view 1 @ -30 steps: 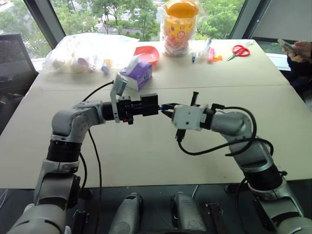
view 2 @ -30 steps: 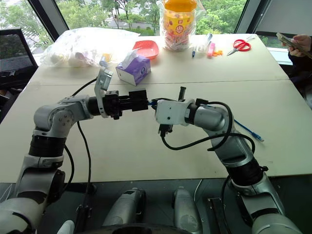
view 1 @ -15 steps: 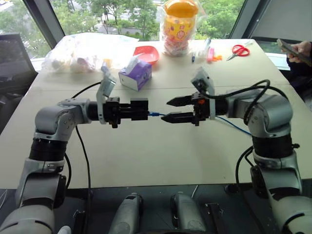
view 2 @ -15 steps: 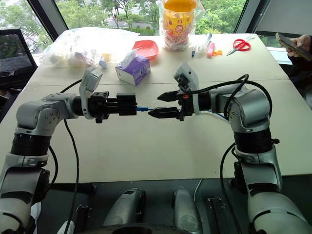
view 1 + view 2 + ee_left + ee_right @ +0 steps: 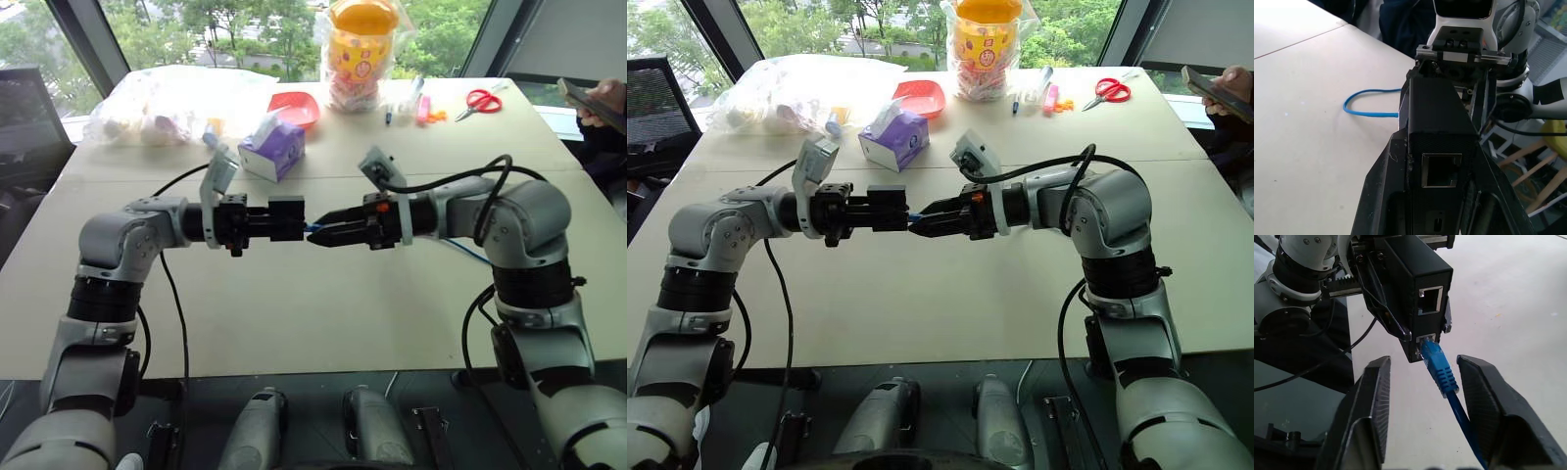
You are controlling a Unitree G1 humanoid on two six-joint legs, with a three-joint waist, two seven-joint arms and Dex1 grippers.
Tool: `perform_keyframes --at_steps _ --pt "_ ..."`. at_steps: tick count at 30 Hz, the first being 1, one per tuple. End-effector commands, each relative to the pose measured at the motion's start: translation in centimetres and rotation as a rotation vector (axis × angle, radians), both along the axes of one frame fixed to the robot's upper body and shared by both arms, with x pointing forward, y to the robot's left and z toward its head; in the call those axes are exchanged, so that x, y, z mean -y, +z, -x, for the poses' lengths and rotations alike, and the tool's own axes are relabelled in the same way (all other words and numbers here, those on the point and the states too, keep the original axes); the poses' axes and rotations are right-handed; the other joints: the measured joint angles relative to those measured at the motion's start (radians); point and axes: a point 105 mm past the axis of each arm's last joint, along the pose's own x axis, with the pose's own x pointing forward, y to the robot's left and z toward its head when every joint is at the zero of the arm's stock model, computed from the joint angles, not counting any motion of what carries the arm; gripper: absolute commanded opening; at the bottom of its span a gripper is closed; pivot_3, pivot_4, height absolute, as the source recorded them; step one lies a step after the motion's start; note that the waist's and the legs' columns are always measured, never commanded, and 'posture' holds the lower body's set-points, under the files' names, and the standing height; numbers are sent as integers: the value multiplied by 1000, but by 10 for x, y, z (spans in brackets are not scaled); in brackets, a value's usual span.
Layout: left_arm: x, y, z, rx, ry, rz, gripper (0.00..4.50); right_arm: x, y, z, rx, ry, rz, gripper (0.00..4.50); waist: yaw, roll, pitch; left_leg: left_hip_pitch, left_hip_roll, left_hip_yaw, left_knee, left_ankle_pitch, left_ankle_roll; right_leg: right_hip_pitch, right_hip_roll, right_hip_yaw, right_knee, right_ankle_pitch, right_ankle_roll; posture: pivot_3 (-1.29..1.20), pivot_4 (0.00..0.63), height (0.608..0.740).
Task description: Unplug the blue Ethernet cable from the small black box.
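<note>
So here's the setup: the left gripper [image 5: 279,219] is clamped shut on the small black box [image 5: 1413,293], holding it up in the air over the table [image 5: 294,313] at about chest level, with the port side facing across toward the other arm. The blue Ethernet cable [image 5: 1440,369] is still plugged into the lower port of the box, and the upper port above it is empty. From the plug the cord runs straight back toward the right arm, then drops down and trails off over the table behind it. The right gripper [image 5: 1422,382] points right at the box, and its jaws are apart with the blue plug boot sitting between them, not touching either finger as far as I can tell. So the right one is open around the plug and not pinching it yet. The thing that matters: the plug's long axis lines up pretty much with the direction the right gripper points, and the two arms face each other nose to nose. My read is that the next move is closing on the boot close to the box, then pulling straight back along that line, away from the left arm. Any sideways yank would probably just fight the latch.
</note>
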Motion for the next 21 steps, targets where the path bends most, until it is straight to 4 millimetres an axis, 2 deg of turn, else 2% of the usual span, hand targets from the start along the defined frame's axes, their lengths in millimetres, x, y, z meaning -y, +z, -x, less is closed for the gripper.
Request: perform_keyframes --at_steps 1,14,17,19,20,21 --pt "1 14 4 56 -16 13 542 -7 12 6 27 44 -21 2170 0 0 0 0 0 0 0 0 0 0 0 0 0 0 0 0 150 740" --pt "2 9 12 56 -44 0 542 -8 12 9 26 64 -8 2170 0 0 0 0 0 0 0 0 0 0 0 0 0 0 0 0 150 740" --pt "2 8 14 57 -56 -7 542 -7 10 11 22 70 -2 1276 0 0 0 0 0 0 0 0 0 0 0 0 0 0 0 0 150 740" --pt "1 8 15 58 -63 -13 542 -7 10 11 20 73 2 320 0 0 0 0 0 0 0 0 0 0 0 0 0 0 0 0 150 740" --pt "1 7 16 59 -66 -16 542 -6 9 11 19 75 4 12 0 0 0 0 0 0 0 0 0 0 0 0 0 0 0 0 150 740" --pt "0 7 16 59 -68 -17 542 -6 9 12 18 76 5 12 0 0 0 0 0 0 0 0 0 0 0 0 0 0 0 0 150 740"
